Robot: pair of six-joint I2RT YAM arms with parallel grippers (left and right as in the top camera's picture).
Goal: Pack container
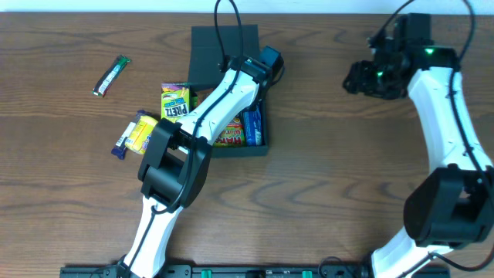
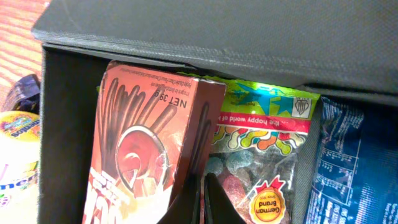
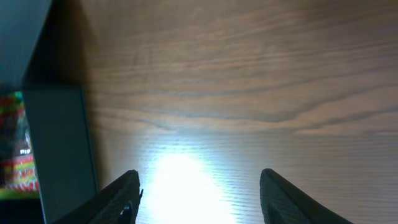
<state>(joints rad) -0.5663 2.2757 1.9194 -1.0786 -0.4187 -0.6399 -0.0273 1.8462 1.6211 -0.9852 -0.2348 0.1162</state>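
The dark teal container point(image 1: 241, 150) stands at the table's middle with its lid point(image 1: 224, 46) open at the back. It holds a red chocolate-stick box point(image 2: 146, 149) lying tilted, a gummy bag point(image 2: 264, 155) and a blue packet point(image 2: 342, 168). My left arm reaches over the container, and its fingers are hidden under it in the overhead view. My left gripper point(image 2: 210, 202) is shut, fingertips down between the red box and the gummy bag. My right gripper point(image 3: 199, 193) is open and empty over bare wood right of the container point(image 3: 59, 143); it also shows in the overhead view point(image 1: 361, 77).
Left of the container lie a green-yellow packet point(image 1: 176, 101), a yellow and purple packet point(image 1: 136, 133) and a thin green bar point(image 1: 112, 75). The yellow and purple packets also show at the left edge of the left wrist view point(image 2: 17, 134).
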